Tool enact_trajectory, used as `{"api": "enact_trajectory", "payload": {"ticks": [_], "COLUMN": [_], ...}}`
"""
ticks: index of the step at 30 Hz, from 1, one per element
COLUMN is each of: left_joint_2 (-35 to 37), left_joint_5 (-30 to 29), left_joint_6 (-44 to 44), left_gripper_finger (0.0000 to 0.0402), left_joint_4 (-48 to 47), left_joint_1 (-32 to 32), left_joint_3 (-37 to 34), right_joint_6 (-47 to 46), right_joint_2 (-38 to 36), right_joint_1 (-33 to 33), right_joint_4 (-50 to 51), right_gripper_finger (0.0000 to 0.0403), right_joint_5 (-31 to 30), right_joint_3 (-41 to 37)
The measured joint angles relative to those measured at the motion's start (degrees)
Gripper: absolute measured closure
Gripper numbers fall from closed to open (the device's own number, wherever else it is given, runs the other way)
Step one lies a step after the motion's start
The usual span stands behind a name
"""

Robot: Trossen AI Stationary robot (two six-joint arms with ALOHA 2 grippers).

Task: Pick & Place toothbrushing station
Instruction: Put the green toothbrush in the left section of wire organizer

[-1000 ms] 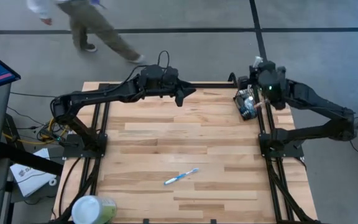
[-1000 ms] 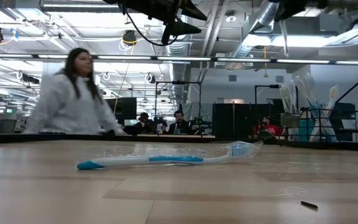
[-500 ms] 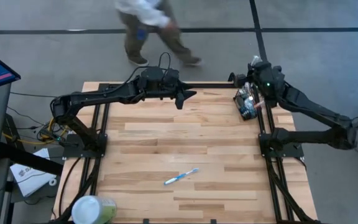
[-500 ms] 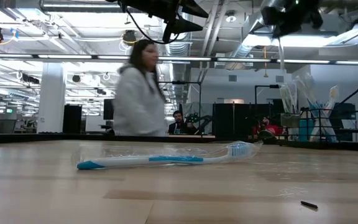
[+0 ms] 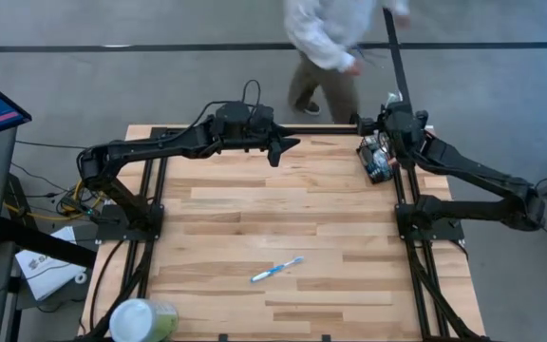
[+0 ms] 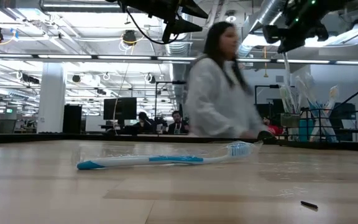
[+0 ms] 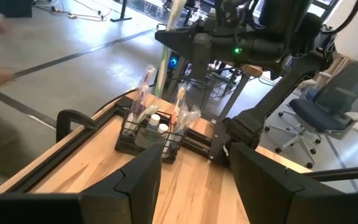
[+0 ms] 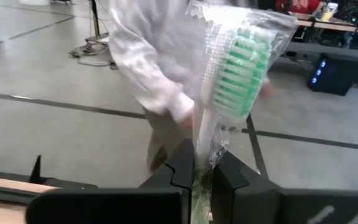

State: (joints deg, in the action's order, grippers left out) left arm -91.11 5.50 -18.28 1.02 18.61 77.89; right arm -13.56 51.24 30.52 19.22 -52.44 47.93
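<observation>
The toothbrushing station point(image 5: 378, 158), a small black holder with several wrapped brushes standing in it, sits at the table's far right edge; it also shows in the left wrist view point(image 7: 146, 129) and the low view point(image 6: 309, 121). My right gripper point(image 5: 388, 121) hovers over it, shut on a green toothbrush in clear wrap point(image 8: 241, 68). A blue toothbrush point(image 5: 276, 270) lies flat on the table's near middle. My left gripper point(image 5: 278, 149) waits raised over the far edge, open and holding nothing point(image 7: 194, 186). My right gripper pinches the wrapped green toothbrush's handle point(image 8: 199, 155) between its two fingers, which lie roughly level and across it. The brush stands upright with its bristle head point(image 8: 246, 62) above the fingers. Its lower end point(image 6: 286, 74) hangs toward the station; whether it touches I cannot tell.
A pale-green cup with a white lid point(image 5: 142, 320) stands at the near left corner. A person point(image 5: 335, 38) walks just beyond the far edge. Black frame rails point(image 5: 406, 190) run along both sides of the wooden table point(image 5: 273, 209).
My right gripper has come down toward the station, still shut on the green toothbrush, and its arm has swung a little toward the table's left. The person behind the far edge has walked from left to right.
</observation>
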Motion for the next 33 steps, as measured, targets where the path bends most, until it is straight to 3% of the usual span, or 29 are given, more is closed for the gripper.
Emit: {"api": "enact_trajectory", "payload": {"ticks": [7,33], "left_joint_2": [0.0,0.0], "left_joint_5": [0.0,-1.1], "left_joint_6": [0.0,0.0], "left_gripper_finger": [0.0215,0.0215], "left_joint_4": [0.0,-0.1], "left_joint_1": [0.1,0.1], "left_joint_3": [0.0,0.1], "right_joint_6": [-0.1,-2.1], "right_joint_2": [0.4,1.3], "right_joint_1": [1.7,6.0], "right_joint_4": [-0.3,-16.0], "right_gripper_finger": [0.0389,0.0389], "right_joint_5": [1.2,1.9], "right_joint_3": [-1.6,-14.9]}}
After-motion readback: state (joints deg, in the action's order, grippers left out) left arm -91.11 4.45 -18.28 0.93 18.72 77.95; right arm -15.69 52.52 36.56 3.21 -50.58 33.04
